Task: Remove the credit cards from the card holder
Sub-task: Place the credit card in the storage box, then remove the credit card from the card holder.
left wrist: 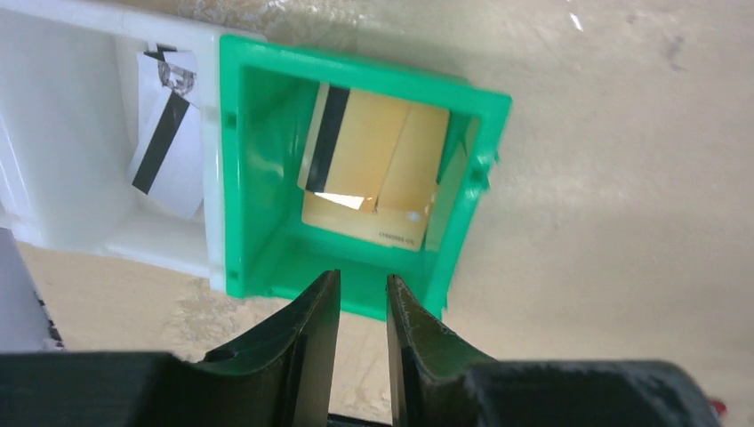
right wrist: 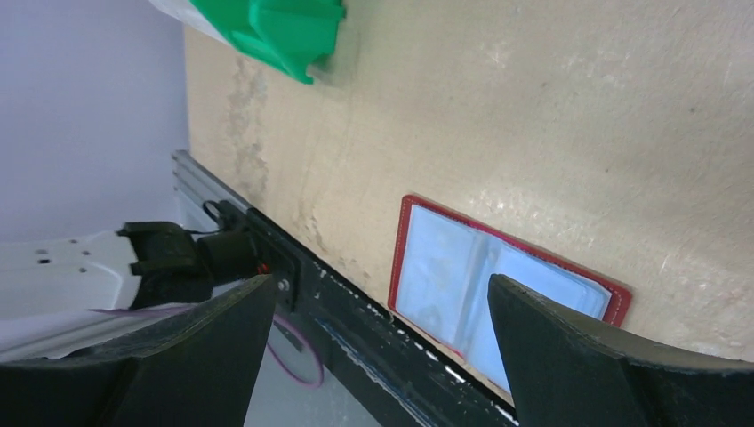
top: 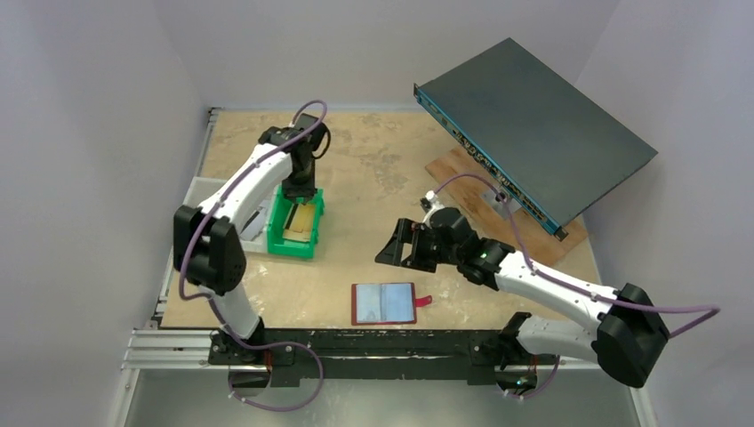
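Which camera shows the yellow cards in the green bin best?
Left wrist: it looks straight into the bin, so the cards fill the middle, black stripe showing. The top view shows them tiny. The right wrist view catches only a bin corner, no cards.

Tabletop (top: 382, 160): pale, mottled board with worn patches, enclosed by plain pale walls (top: 89, 107). Far right: a dark, flat rack-style network unit (top: 542, 133), ports along its front edge, tilted with its near edge low over a wooden board (top: 453, 173) lying on the table. Left: a green plastic bin (top: 292, 249), open-topped and upright; a white plastic tray (left wrist: 62, 124) touches its outer wall. Near edge: an aluminium rail (top: 169, 347) running along the table's front.
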You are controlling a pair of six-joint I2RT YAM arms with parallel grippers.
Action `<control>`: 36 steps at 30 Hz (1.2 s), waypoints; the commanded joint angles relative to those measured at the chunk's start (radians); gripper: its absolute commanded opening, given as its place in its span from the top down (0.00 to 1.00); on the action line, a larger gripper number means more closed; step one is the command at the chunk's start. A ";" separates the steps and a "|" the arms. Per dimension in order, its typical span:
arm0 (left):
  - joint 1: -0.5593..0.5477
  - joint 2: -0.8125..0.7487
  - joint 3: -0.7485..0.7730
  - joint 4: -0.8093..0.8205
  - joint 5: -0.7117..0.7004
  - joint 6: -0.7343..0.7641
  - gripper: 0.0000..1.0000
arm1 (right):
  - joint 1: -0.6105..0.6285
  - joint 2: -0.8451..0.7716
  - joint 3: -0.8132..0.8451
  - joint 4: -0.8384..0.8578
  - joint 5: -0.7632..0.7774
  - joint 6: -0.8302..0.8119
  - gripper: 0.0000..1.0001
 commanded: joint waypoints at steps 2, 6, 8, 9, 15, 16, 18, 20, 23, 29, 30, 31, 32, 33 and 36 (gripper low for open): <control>0.006 -0.232 -0.104 0.039 0.190 0.022 0.74 | 0.145 0.067 0.099 -0.101 0.182 -0.018 0.13; 0.007 -0.363 -0.246 0.088 0.331 0.006 0.75 | 0.243 0.132 0.141 -0.164 0.304 0.003 0.19; 0.004 -0.438 -0.316 0.118 0.392 -0.010 0.75 | 0.294 0.173 0.177 -0.208 0.368 0.016 0.23; 0.004 -0.467 -0.352 0.130 0.419 -0.017 0.75 | 0.319 0.206 0.197 -0.230 0.396 0.023 0.24; -0.006 -0.589 -0.510 0.184 0.496 -0.055 0.77 | 0.424 0.375 0.301 -0.326 0.487 0.071 0.26; -0.013 -0.602 -0.530 0.191 0.504 -0.060 0.77 | 0.432 0.394 0.309 -0.329 0.494 0.076 0.26; -0.033 -0.624 -0.566 0.203 0.510 -0.073 0.77 | 0.441 0.428 0.322 -0.331 0.499 0.081 0.27; -0.055 -0.642 -0.600 0.215 0.509 -0.087 0.77 | 0.446 0.461 0.340 -0.343 0.506 0.078 0.27; -0.077 -0.663 -0.649 0.241 0.511 -0.108 0.78 | 0.458 0.504 0.375 -0.368 0.526 0.068 0.28; -0.091 -0.680 -0.728 0.282 0.522 -0.138 0.80 | 0.476 0.561 0.433 -0.403 0.563 0.052 0.30; -0.094 -0.681 -0.735 0.285 0.522 -0.141 0.80 | 0.479 0.568 0.442 -0.408 0.567 0.050 0.31; -0.096 -0.681 -0.742 0.290 0.522 -0.144 0.80 | 0.479 0.576 0.446 -0.412 0.568 0.049 0.32; -0.096 -0.680 -0.746 0.292 0.524 -0.146 0.81 | 0.481 0.589 0.450 -0.416 0.568 0.049 0.33; -0.098 -0.680 -0.749 0.294 0.524 -0.146 0.81 | 0.481 0.596 0.452 -0.418 0.567 0.048 0.34; -0.100 -0.682 -0.756 0.298 0.525 -0.148 0.81 | 0.483 0.616 0.448 -0.410 0.556 0.045 0.36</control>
